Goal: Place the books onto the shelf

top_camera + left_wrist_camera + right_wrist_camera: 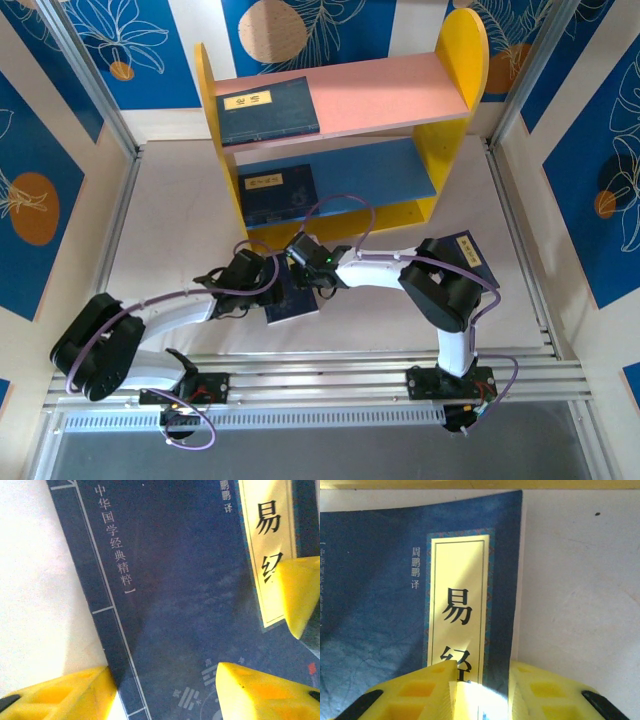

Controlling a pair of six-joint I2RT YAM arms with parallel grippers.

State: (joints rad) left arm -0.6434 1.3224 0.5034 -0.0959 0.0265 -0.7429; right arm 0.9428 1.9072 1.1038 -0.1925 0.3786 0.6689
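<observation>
A navy book [292, 305] with a yellow-tan label lies on the white table in front of the shelf [462, 60]. My left gripper [270, 285] hovers open over its spine side; in the left wrist view [164, 670] one finger is off the book's edge and the other is over the cover [175, 580]. My right gripper [303, 268] is part open over the book's label edge [470, 580], with that edge strip between its fingers [482, 672]. One book [268, 105] lies on the pink board and another [278, 192] on the blue board.
A further navy book [470, 250] lies on the table at the right, partly under the right arm's elbow. Metal frame posts [90, 80] and patterned blue wall panels enclose the table. A rail [330, 375] runs along the near edge.
</observation>
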